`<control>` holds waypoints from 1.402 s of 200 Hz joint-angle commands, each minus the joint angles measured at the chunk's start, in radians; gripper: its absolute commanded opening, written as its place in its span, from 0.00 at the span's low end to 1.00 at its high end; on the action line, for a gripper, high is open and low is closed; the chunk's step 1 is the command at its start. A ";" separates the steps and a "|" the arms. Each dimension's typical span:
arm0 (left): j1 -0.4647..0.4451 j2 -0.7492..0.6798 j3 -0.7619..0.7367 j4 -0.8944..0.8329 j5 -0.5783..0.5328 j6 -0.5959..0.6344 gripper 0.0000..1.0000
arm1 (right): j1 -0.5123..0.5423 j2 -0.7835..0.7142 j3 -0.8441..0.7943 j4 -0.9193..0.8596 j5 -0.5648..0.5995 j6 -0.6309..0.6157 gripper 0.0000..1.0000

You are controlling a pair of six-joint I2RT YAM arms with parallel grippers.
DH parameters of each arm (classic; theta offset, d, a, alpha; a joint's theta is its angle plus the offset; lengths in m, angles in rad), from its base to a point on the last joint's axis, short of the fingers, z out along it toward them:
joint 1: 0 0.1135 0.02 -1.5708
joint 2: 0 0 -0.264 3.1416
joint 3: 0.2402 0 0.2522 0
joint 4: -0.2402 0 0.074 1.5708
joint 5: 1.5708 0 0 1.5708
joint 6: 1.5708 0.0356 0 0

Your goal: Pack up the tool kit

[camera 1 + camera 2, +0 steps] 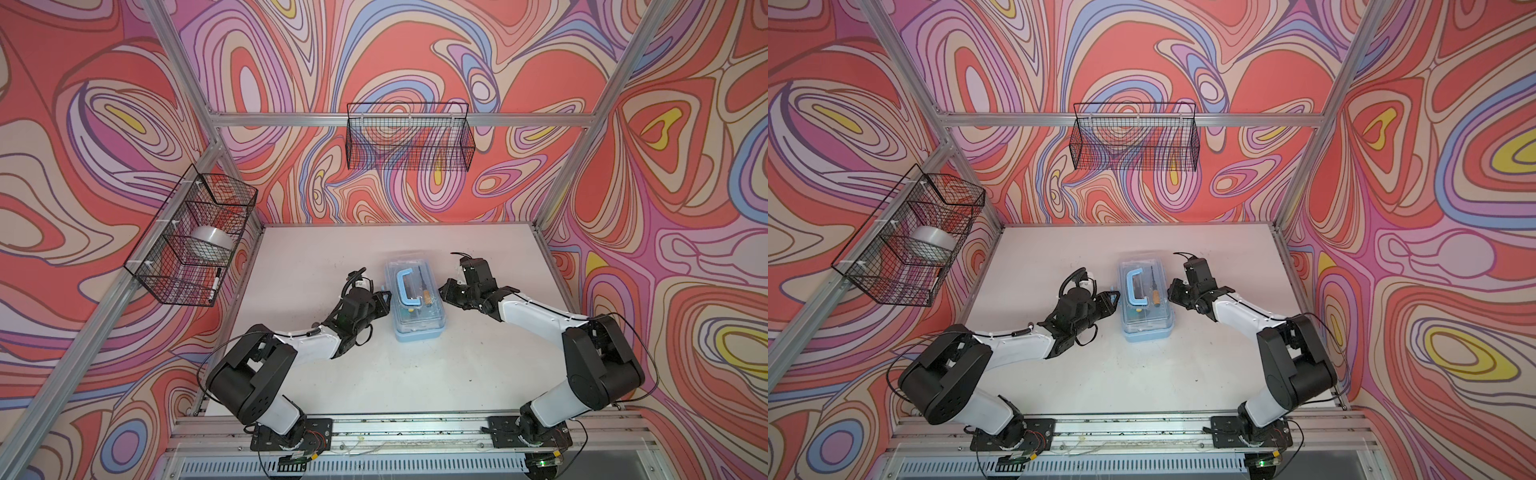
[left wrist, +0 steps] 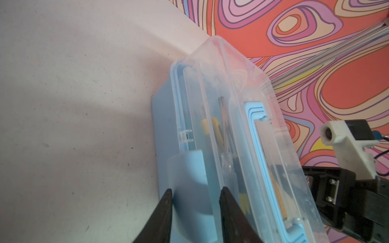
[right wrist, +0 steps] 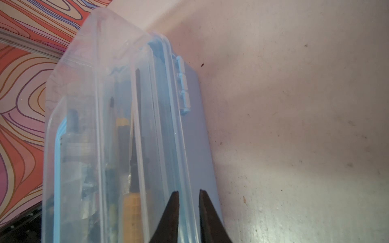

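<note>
- Sitting near the middle of the white surface, well clear of every edge, is the small rectangular light-blue plastic tool kit box with its clear lid down; the box shows in both top views.
- Its curved blue handle lies flat on the lid, and a screwdriver with an amber handle shows through the clear plastic beside it.
- The left arm reaches to the box's left long side. The left jaws stand part open astride the rounded light-blue latch flap, one black fingertip at the flap's outer edge, the other over the lid; whether they press on the flap cannot be told.
- The right arm reaches to the opposite long side, where the small blue hinge sits. The right jaws are almost closed, nipping the thin rim where lid meets base.
- A compartmented black wire basket on the left frame rail holds a white bowl and a marker; a long black wire basket hangs on the back rail.
</note>
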 commanded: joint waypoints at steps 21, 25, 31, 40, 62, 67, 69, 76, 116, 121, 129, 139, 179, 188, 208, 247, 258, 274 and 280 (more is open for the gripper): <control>-0.003 -0.026 -0.003 0.040 0.017 -0.012 0.41 | 0.012 0.019 0.002 0.000 -0.014 -0.009 0.19; -0.003 -0.027 -0.006 0.044 0.015 -0.013 0.41 | 0.012 0.021 0.003 0.000 -0.014 -0.008 0.19; -0.004 -0.028 -0.010 0.049 0.014 -0.015 0.41 | 0.013 0.022 0.002 0.002 -0.014 -0.008 0.19; -0.003 -0.031 -0.017 0.058 0.010 -0.020 0.41 | 0.012 0.024 0.002 0.002 -0.014 -0.007 0.19; 0.003 -0.037 -0.027 0.077 0.016 -0.031 0.39 | 0.013 0.023 0.003 0.001 -0.014 -0.008 0.18; 0.002 -0.039 -0.028 0.081 0.019 -0.030 0.39 | 0.012 0.022 0.004 0.001 -0.014 -0.008 0.18; 0.003 -0.042 -0.028 0.081 0.020 -0.030 0.39 | 0.012 0.023 0.004 0.000 -0.013 -0.009 0.18; 0.004 -0.045 -0.028 0.080 0.023 -0.030 0.38 | 0.013 0.022 0.006 0.000 -0.013 -0.008 0.18; 0.007 -0.052 -0.023 0.081 0.041 -0.028 0.35 | 0.013 0.033 0.008 -0.002 -0.014 -0.010 0.18; 0.010 -0.050 -0.024 0.087 0.046 -0.028 0.35 | 0.013 0.032 0.008 -0.002 -0.014 -0.009 0.18; 0.010 -0.044 -0.022 0.088 0.049 -0.030 0.34 | 0.013 0.034 0.007 -0.001 -0.014 -0.010 0.17; 0.010 -0.035 -0.022 0.087 0.054 -0.034 0.33 | 0.013 0.036 0.008 -0.001 -0.013 -0.010 0.17; 0.017 0.006 -0.016 0.115 0.088 -0.052 0.28 | 0.013 0.053 0.015 -0.009 -0.015 -0.017 0.17; 0.019 0.013 -0.014 0.115 0.093 -0.053 0.27 | 0.013 0.052 0.015 -0.010 -0.015 -0.019 0.17; 0.020 0.022 -0.010 0.115 0.100 -0.053 0.27 | 0.012 0.054 0.019 -0.014 -0.011 -0.021 0.17; 0.020 0.024 -0.006 0.094 0.097 -0.042 0.26 | 0.013 0.061 0.022 -0.014 -0.007 -0.021 0.17; 0.020 0.026 -0.004 0.091 0.101 -0.040 0.26 | 0.013 0.065 0.021 -0.015 -0.007 -0.020 0.17; 0.020 0.024 -0.004 0.087 0.101 -0.038 0.26 | 0.013 0.070 0.024 -0.015 -0.008 -0.020 0.17; 0.020 0.025 -0.004 0.082 0.101 -0.037 0.26 | 0.013 0.073 0.025 -0.016 -0.008 -0.019 0.17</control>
